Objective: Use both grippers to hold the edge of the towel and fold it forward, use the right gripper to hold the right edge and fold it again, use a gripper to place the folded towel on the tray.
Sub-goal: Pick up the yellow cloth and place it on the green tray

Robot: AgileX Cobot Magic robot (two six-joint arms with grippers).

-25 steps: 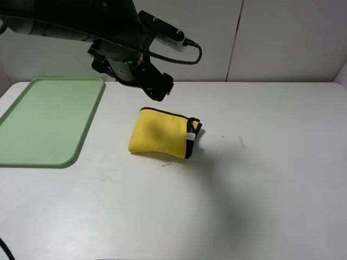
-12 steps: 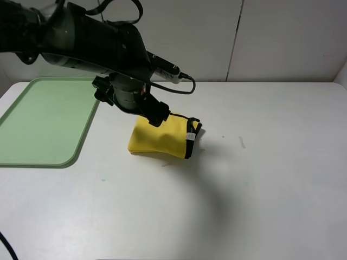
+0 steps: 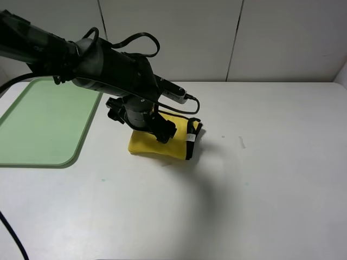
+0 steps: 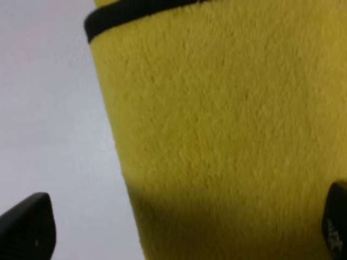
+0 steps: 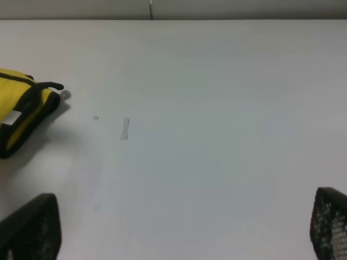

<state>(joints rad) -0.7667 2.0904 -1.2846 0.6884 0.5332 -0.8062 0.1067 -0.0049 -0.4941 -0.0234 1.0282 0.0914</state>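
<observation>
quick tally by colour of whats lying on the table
yellow: 1, the towel
pale green: 1, the tray
total: 2

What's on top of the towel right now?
Only the left gripper, open, low over the towel. No other object shows. The arm hides its middle and back, so contact cannot be judged.
</observation>
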